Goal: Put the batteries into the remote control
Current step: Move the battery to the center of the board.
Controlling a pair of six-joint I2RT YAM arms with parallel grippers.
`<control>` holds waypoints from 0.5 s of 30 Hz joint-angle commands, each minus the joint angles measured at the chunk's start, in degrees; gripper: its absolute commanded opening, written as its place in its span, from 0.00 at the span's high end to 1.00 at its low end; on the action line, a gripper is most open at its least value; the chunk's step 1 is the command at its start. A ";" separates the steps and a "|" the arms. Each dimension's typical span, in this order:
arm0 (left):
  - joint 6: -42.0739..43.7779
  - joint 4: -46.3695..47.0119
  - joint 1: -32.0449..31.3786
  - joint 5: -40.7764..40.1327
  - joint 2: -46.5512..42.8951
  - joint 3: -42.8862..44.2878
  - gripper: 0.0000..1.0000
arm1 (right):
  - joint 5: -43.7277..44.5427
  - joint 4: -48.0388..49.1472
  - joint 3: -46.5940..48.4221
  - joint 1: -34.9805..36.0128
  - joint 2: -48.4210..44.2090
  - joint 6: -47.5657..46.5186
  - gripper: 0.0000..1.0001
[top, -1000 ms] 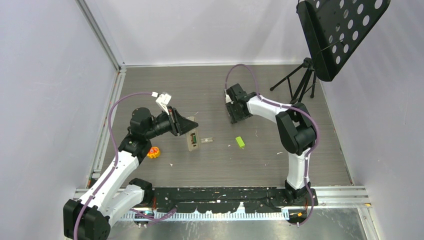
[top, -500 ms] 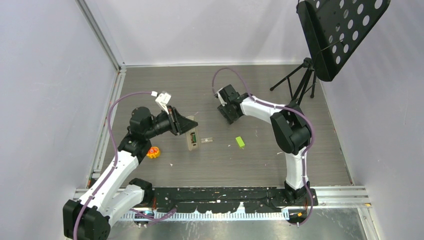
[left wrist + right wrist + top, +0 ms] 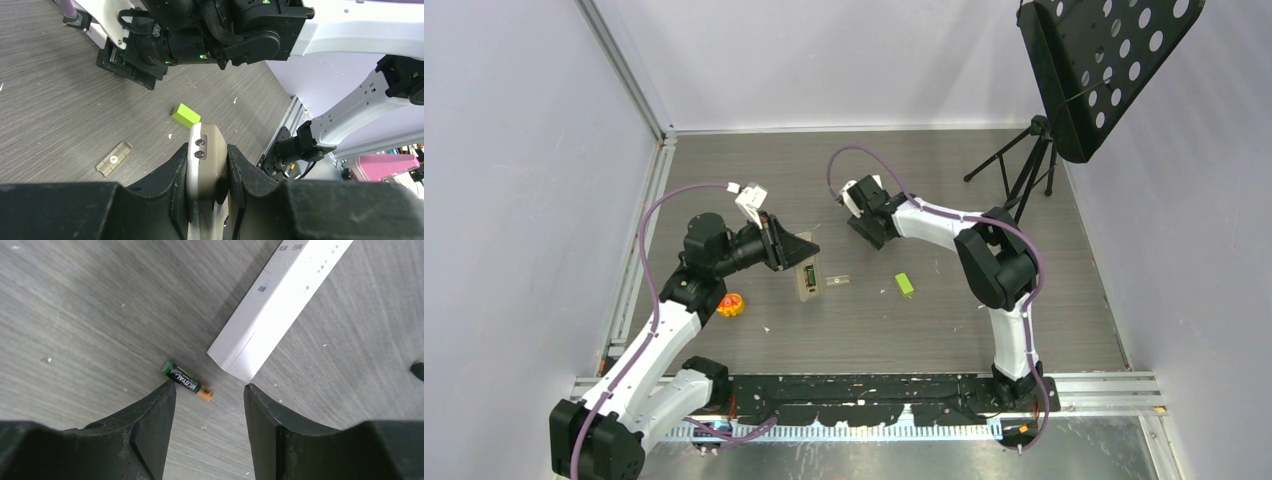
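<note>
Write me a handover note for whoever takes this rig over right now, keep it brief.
Left end effector: shut on the grey remote.
Right end effector: open, empty, over a dark battery lying beside the white remote.
A small flat plate, likely the battery cover, lies near the green block.
Done: remote gripped. Left: grasp that battery, load it; how many are in, cannot tell.

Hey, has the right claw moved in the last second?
Yes. In the overhead view the right claw swung left, away from the tripod; the green block stayed put.
</note>
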 commanded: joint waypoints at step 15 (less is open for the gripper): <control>0.87 0.78 0.13 -0.42 -0.06 2.58 1.00 | 2.62 -4.45 3.68 0.57 4.12 1.83 0.55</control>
